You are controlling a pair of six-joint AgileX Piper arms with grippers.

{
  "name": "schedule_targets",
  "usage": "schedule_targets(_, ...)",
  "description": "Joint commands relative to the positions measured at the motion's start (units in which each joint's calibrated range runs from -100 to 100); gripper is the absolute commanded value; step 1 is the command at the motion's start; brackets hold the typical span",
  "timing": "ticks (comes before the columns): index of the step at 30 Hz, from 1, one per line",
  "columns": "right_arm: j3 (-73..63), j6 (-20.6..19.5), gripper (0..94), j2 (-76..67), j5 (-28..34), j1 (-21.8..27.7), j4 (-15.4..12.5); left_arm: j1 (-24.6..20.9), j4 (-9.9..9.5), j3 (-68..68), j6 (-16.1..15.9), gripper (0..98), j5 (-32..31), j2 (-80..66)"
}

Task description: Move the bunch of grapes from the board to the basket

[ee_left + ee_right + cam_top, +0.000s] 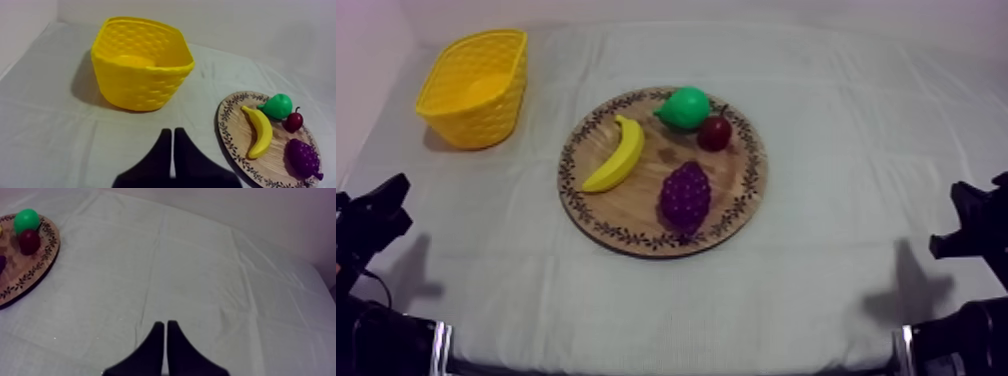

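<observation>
Currently: bunch of grapes [685, 197] lying on wooden board [751, 170], near banana [618, 155]; yellow basket [476, 125] well apart, apparently empty. Left gripper [172, 132], right gripper [165, 324]: both pressed together. Risk: wide grasp may nudge banana.

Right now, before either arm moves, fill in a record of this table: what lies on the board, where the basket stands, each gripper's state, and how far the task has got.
board: round, wooden, mid-table
grapes: on the board, near edge
banana: on the board, on the basket's side
pear: on the board, far edge
small red fruit: beside the pear
basket: far corner, apart from the board
left gripper: shut, empty, facing the basket
right gripper: shut, empty, over bare cloth
task: not begun
</observation>
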Motion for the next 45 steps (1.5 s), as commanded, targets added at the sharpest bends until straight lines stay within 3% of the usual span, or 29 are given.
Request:
schedule_targets(1,0.0,0.0,0.3,0.0,0.0,0.0,0.0,0.0,0.01,0.0,0.0,0.0,0.0,0.0)
schedule_targets(9,0.0,0.0,0.3,0.0,0.0,0.0,0.0,0.5,0.01,0.0,-0.1,0.0,0.0,0.0)
schedule_targets(19,0.0,0.0,0.3,0.0,0.0,0.0,0.0,6.9,0.01,0.0,0.1,0.0,0.0,0.0)
schedule_targets(30,0.0,0.0,0.3,0.0,0.0,0.0,0.0,7.4,0.01,-0.5,-0.1,0.0,0.0,0.7)
schedule_targets(38,0.0,0.0,0.3,0.0,0.0,0.0,0.0,10.4,-0.1,-3.5,-1.8,0.0,2.1,10.9)
schedule_targets(45,0.0,0.0,0.3,0.0,0.0,0.0,0.0,12.7,0.6,-14.5,-2.2,0.0,5.6,25.3)
